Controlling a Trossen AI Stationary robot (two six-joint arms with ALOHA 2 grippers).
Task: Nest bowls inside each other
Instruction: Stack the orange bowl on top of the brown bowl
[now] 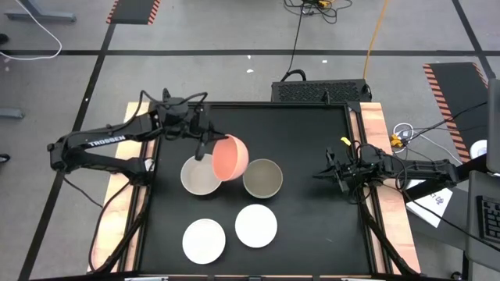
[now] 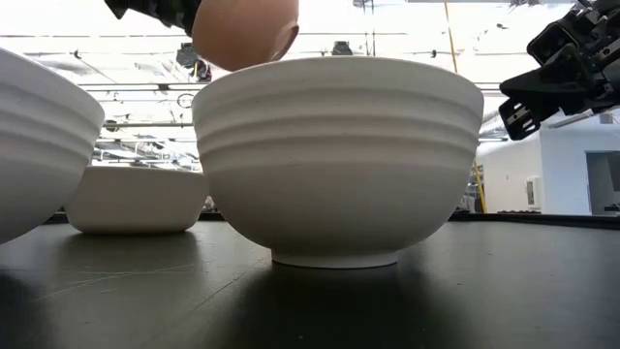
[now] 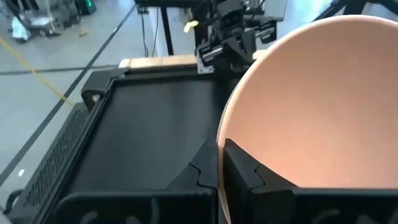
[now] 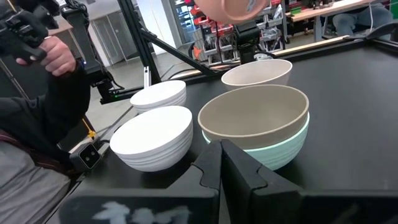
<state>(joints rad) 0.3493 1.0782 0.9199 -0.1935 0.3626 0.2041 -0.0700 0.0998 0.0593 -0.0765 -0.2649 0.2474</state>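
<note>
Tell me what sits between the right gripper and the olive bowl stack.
Nothing: in the high view only bare black mat separates the right gripper, shut and idle, from the olive-grey bowl, which sits nested in a mint green bowl per the right wrist view.

From my station, the salmon bowl shows a smooth, matt inner face, like moulded plastic. I see the two white bowls as matt with shallow raised rings round the outside. The olive bowl is a dull satin, seated in a ribbed mint bowl; the beige bowl is matt as well. The table carries a black, faintly sheened mat with fine scuffs, edged by pale bare wood. My left gripper looks like matt black plastic.
</note>
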